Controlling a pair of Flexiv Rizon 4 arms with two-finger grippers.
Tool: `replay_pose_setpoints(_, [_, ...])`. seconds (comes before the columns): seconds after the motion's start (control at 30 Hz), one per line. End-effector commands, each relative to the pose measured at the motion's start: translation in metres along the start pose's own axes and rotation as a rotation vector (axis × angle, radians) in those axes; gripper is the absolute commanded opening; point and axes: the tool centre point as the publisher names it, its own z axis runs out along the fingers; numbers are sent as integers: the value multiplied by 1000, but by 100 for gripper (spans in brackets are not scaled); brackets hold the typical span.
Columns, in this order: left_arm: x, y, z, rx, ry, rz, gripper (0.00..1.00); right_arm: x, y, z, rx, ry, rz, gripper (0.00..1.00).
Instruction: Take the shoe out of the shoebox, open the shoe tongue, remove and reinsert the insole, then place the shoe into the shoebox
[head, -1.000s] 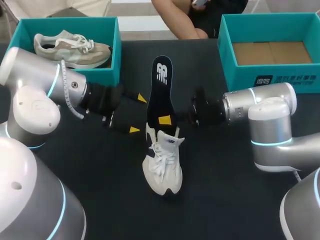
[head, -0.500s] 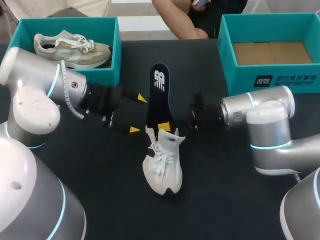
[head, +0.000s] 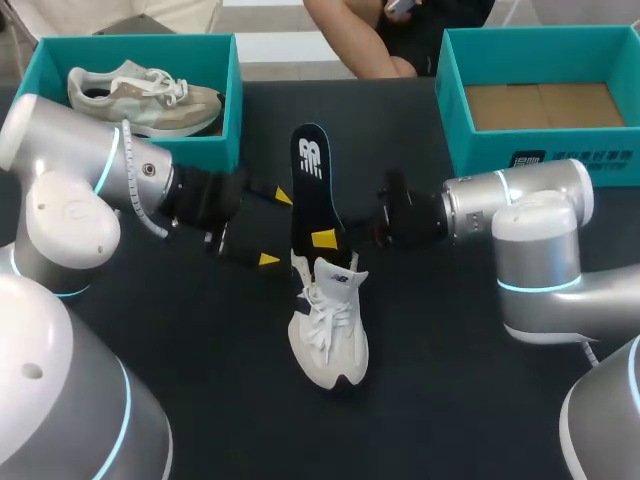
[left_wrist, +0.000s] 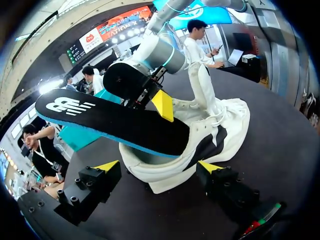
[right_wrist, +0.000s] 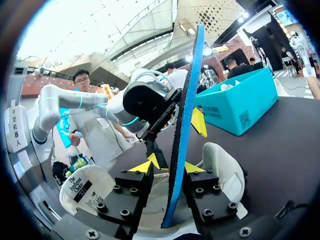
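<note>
At mid-table, a white shoe (head: 328, 335) stands on its sole on the dark table (head: 450, 380), well apart from the right shoebox (head: 480, 150) at the far edge. The right gripper (right_wrist: 167, 167) is closing on a black insole (head: 310, 185) from both sides; the insole's lower end sits in the shoe and its other end is raised. The left gripper (head: 275, 228) hovers by the heel, its 2 fingers wide apart, holding nothing. The left shoebox (head: 232, 110) holds a beige shoe (head: 140, 95).
</note>
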Motion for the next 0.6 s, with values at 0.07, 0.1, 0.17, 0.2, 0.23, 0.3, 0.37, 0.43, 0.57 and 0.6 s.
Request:
replay_pose_setpoints(0.07, [0, -1, 0, -4, 0, 0, 100, -7, 8, 6, 16, 4, -4, 29])
replay_pose_setpoints(0.1, [0, -1, 0, -4, 0, 0, 100, -8, 8, 7, 26, 7, -3, 21])
replay_pose_setpoints(0.17, [0, -1, 0, -4, 0, 0, 100, -10, 6, 7, 45, 11, 12, 0])
replay_pose_setpoints(0.2, [0, -1, 0, -4, 0, 0, 100, -10, 4, 7, 59, 8, 16, 0])
replay_pose_setpoints(0.23, [0, -1, 0, -4, 0, 0, 100, -10, 2, 7, 69, 9, 24, 0])
replay_pose_setpoints(0.3, [0, -1, 0, -4, 0, 0, 100, -8, -5, 5, 95, 4, 40, 0])
replay_pose_setpoints(0.37, [0, -1, 0, -4, 0, 0, 100, -4, -13, 3, 106, 2, 59, 0])
replay_pose_setpoints(0.43, [0, -1, 0, -4, 0, 0, 100, 0, -21, 2, 109, 1, 81, 0])
replay_pose_setpoints(0.57, [0, -1, 0, -4, 0, 0, 100, 8, -40, -3, 140, -11, 131, 0])
replay_pose_setpoints(0.6, [0, -1, 0, -4, 0, 0, 100, 9, -43, -4, 139, -14, 141, 0])
